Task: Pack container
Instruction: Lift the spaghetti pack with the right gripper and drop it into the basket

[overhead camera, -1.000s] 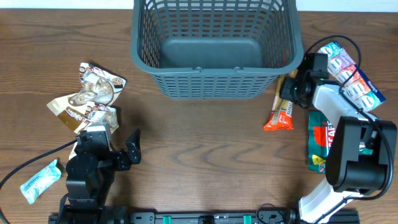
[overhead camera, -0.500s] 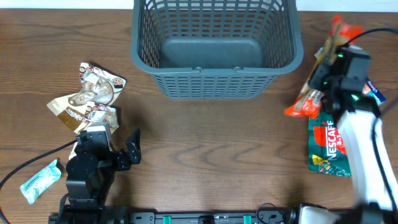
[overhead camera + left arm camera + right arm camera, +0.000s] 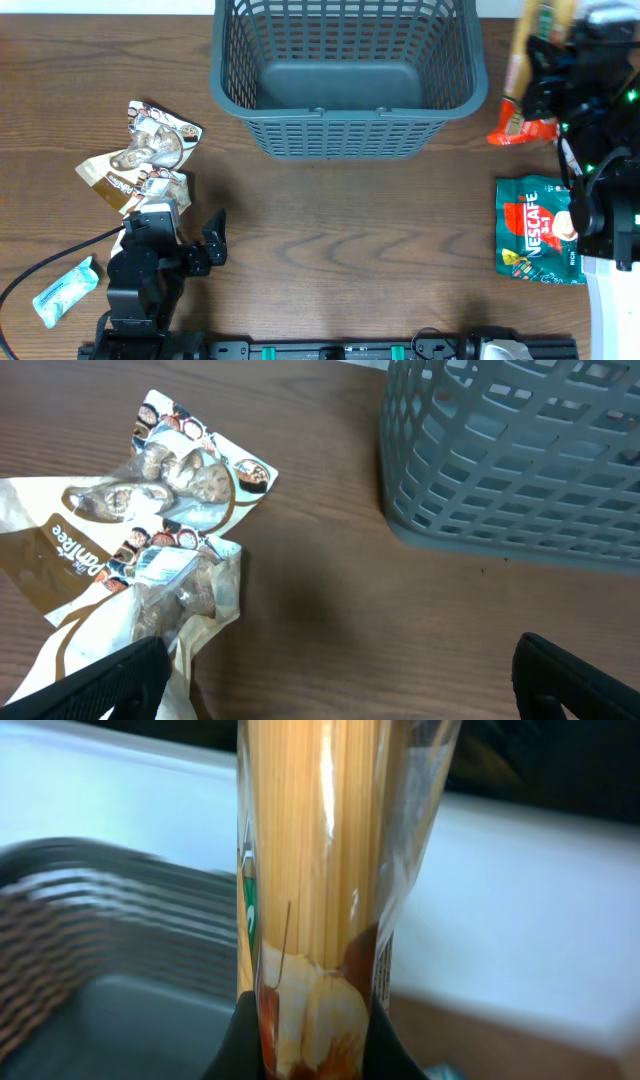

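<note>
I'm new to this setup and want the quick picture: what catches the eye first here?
The big dark grey basket at the table's far edge stands empty. Just right of it, the right gripper is shut on a long spaghetti packet. A red Nescafé packet lies on the right side, crumpled brown snack packets at the left.

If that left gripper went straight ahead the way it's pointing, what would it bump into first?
Probably bare table. The open left gripper points into the gap between the brown snack packets and the container. Neither lies dead ahead, though depth is hard to judge.
</note>
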Available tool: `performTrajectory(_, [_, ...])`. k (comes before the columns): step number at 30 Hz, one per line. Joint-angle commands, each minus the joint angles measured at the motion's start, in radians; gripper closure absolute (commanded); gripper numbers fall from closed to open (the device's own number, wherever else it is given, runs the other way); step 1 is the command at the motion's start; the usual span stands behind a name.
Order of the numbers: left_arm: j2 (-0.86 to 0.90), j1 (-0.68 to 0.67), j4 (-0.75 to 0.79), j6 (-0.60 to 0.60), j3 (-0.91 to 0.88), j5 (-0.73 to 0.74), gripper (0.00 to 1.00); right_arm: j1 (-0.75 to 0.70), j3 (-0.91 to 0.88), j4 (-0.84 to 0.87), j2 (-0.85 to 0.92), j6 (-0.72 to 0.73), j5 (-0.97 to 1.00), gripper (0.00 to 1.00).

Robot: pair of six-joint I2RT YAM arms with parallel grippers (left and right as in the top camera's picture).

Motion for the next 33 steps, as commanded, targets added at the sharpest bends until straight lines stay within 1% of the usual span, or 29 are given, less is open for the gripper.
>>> performTrajectory(1, [0.0, 0.003, 0.0, -0.006, 0.023, 0.011, 0.02, 0.096, 0.137, 0.016, 0.051, -0.256, -0.17, 0.99])
performTrajectory(8, [0.0, 0.003, 0.0, -0.006, 0.023, 0.011, 0.01, 0.28, 0.316, 0.018, 0.286, -0.492, -0.205, 0.99])
performTrajectory(11, [0.0, 0.003, 0.0, -0.006, 0.023, 0.011, 0.01, 0.317, 0.353, 0.018, 0.392, -0.578, -0.205, 0.99])
performTrajectory(14, [0.0, 0.003, 0.0, -0.006, 0.023, 0.011, 0.01, 0.331, 0.357, 0.003, 0.501, -0.63, -0.232, 0.99])
performTrajectory(20, [0.0, 0.003, 0.0, -0.006, 0.023, 0.011, 0.01, 0.331, 0.357, -0.113, 0.688, -0.64, -0.249, 0.99])
performTrajectory(23, [0.0, 0.003, 0.0, -0.006, 0.023, 0.011, 0.01, 0.329, 0.357, -0.14, 0.762, -0.641, -0.241, 0.99])
performTrajectory(26, [0.0, 0.003, 0.0, -0.006, 0.023, 0.011, 0.01, 0.328, 0.357, -0.14, 0.807, -0.64, -0.23, 0.99])
performTrajectory(30, [0.0, 0.003, 0.0, -0.006, 0.023, 0.011, 0.01, 0.328, 0.357, -0.148, 0.824, -0.628, -0.226, 0.99])
performTrajectory(31, [0.0, 0.003, 0.0, -0.006, 0.023, 0.011, 0.01, 0.328, 0.357, -0.15, 0.824, -0.606, -0.226, 0.9])
performTrajectory(32, [0.0, 0.003, 0.0, -0.006, 0.023, 0.011, 0.01, 0.328, 0.357, -0.15, 0.824, -0.575, -0.227, 0.72])
performTrajectory(33, [0.0, 0.003, 0.0, -0.006, 0.023, 0.011, 0.01, 0.328, 0.357, -0.15, 0.818, -0.526, -0.227, 0.2])
